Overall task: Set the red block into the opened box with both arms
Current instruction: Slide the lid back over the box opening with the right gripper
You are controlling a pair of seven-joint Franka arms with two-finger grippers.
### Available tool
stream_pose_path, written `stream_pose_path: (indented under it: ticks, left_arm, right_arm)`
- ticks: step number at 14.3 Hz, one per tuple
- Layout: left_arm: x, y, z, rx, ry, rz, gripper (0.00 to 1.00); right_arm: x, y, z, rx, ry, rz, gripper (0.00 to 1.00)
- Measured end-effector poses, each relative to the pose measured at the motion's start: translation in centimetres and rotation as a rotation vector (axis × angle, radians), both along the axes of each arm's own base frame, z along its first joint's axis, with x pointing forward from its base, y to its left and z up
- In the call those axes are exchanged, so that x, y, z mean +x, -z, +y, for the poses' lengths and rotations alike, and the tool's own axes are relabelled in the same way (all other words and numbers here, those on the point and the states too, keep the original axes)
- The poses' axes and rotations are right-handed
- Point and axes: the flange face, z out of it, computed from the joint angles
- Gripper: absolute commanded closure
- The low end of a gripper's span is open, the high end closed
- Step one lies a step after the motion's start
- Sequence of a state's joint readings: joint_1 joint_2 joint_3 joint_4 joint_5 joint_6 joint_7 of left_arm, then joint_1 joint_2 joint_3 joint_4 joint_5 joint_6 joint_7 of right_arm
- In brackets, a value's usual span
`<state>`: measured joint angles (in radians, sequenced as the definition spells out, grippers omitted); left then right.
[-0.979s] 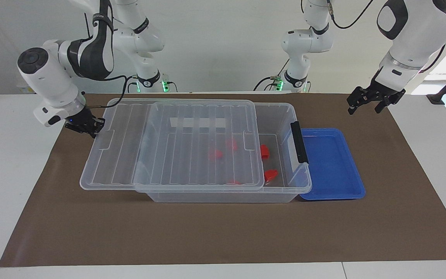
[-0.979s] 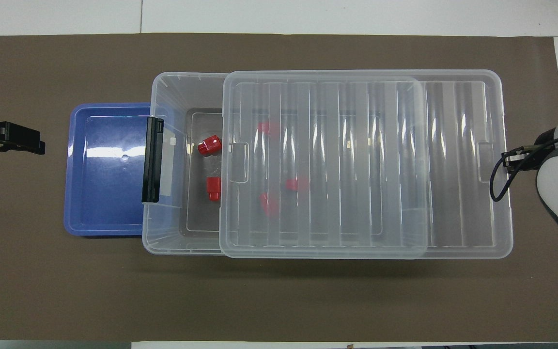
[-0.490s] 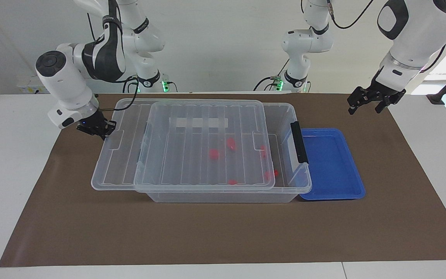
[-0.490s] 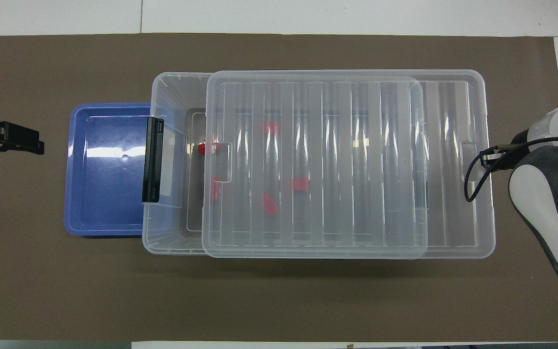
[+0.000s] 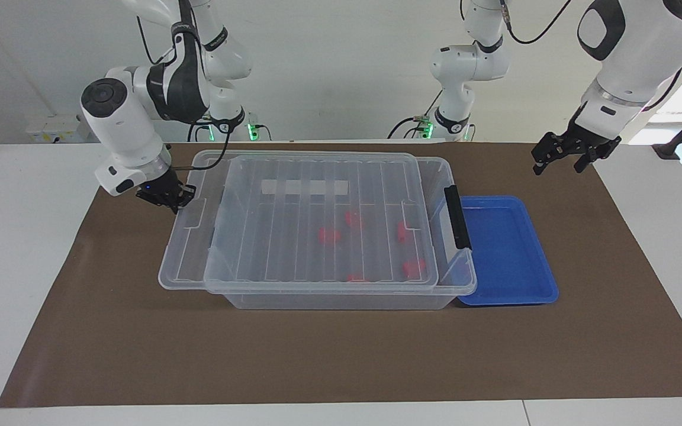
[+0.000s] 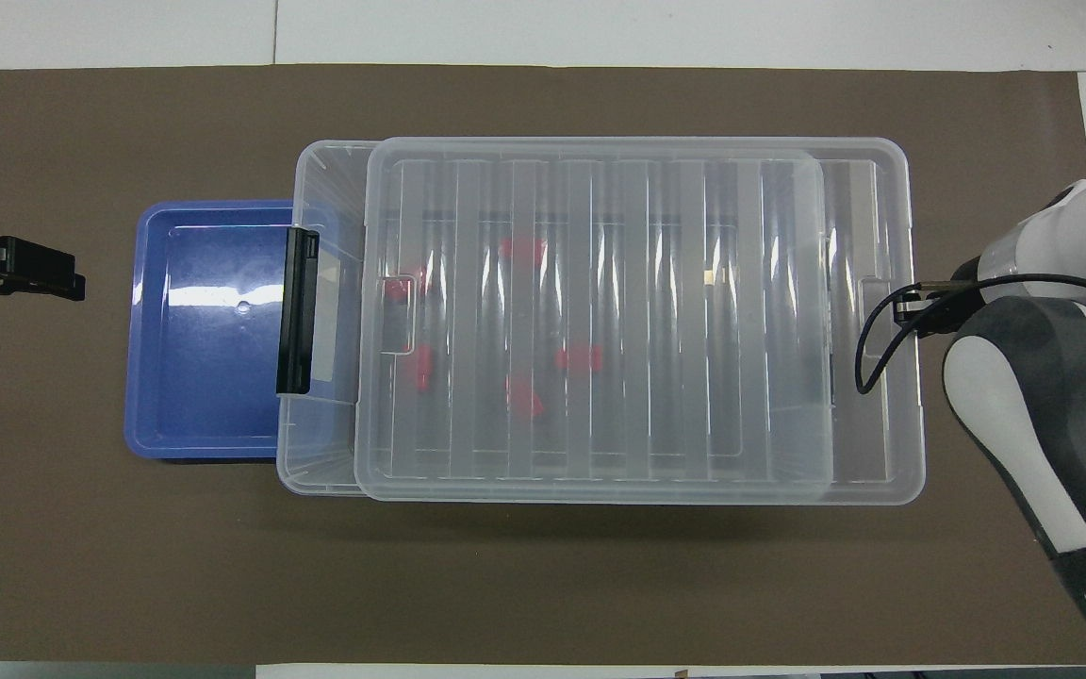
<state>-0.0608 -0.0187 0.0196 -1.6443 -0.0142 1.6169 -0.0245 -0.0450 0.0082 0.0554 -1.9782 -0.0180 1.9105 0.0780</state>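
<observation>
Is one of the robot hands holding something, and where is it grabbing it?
The right end effector is shut on the end rim of the clear lid lying over the box. The left end effector is open and holds nothing.

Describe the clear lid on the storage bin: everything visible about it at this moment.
The lid is a ribbed, see-through plastic panel with a raised rim and a notch at each short end. It lies flat on the box, offset toward the right arm's end, so a strip by the black clip handle stays uncovered. Red blocks show blurred through it. The right end effector, shut, is at its overhanging end.
</observation>
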Motion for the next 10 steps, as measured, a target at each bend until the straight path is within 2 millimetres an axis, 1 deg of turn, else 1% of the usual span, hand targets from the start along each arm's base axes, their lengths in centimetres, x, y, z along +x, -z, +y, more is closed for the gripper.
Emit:
stream_pose_path:
  ticks: [4, 5, 8, 10]
  left_arm:
    - [0.0, 0.0, 0.0, 0.000, 0.000, 0.000, 0.00]
    - [0.0, 0.0, 0.0, 0.000, 0.000, 0.000, 0.00]
    - [0.0, 0.0, 0.0, 0.000, 0.000, 0.000, 0.00]
    - [0.0, 0.0, 0.0, 0.000, 0.000, 0.000, 0.00]
  right_arm:
    - [0.0, 0.2, 0.2, 0.011, 0.021, -0.019, 1.00]
    - [-0.1, 0.1, 0.5, 0.011, 0.023, -0.026, 1.00]
    - [-0.2, 0.1, 2.4, 0.010, 0.034, -0.031, 1.00]
    - [-0.2, 0.3, 2.8, 0.010, 0.033, -0.031, 1.00]
